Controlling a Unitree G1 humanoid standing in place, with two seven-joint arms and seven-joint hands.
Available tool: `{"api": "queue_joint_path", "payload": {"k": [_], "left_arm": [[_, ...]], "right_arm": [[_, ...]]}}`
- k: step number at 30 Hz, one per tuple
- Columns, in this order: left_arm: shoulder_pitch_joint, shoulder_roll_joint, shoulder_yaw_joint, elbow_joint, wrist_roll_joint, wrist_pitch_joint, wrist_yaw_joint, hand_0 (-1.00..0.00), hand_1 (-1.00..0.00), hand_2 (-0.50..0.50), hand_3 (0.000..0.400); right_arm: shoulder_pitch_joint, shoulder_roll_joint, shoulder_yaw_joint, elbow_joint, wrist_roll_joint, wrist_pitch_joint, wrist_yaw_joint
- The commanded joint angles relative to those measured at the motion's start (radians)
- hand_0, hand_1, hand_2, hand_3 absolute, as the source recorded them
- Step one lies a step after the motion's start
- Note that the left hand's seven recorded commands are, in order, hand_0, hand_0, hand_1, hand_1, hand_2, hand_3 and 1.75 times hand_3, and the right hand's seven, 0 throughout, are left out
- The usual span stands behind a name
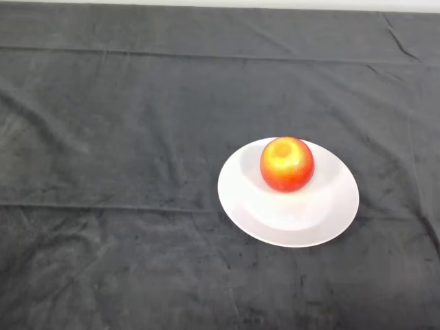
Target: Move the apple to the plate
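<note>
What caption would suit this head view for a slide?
Red-and-yellow apple resting on the far part of a white plate, on a dark cloth-covered table.

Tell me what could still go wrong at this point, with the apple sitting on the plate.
The apple sits toward the far side of the white plate rather than at its middle; being round, it might roll to the rim or off it if the table is bumped. The dark cloth under the plate shows folds, so a tug on it could shift plate and apple together. No hand is in view to steady either.
</note>
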Motion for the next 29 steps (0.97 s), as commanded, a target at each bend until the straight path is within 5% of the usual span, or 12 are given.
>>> {"api": "queue_joint_path", "payload": {"k": [1, 29], "left_arm": [[-0.038, 0.01, 0.052, 0.016, 0.018, -0.016, -0.011, 0.0, 0.0, 0.0, 0.0], [-0.053, 0.014, 0.07, 0.054, 0.025, -0.022, -0.035, 0.0, 0.0, 0.0, 0.0]], "right_arm": [[0.002, -0.041, -0.0138, 0.006, -0.0009, -0.005, 0.009], [0.001, -0.041, -0.0143, 0.007, -0.001, -0.005, 0.0096]]}}
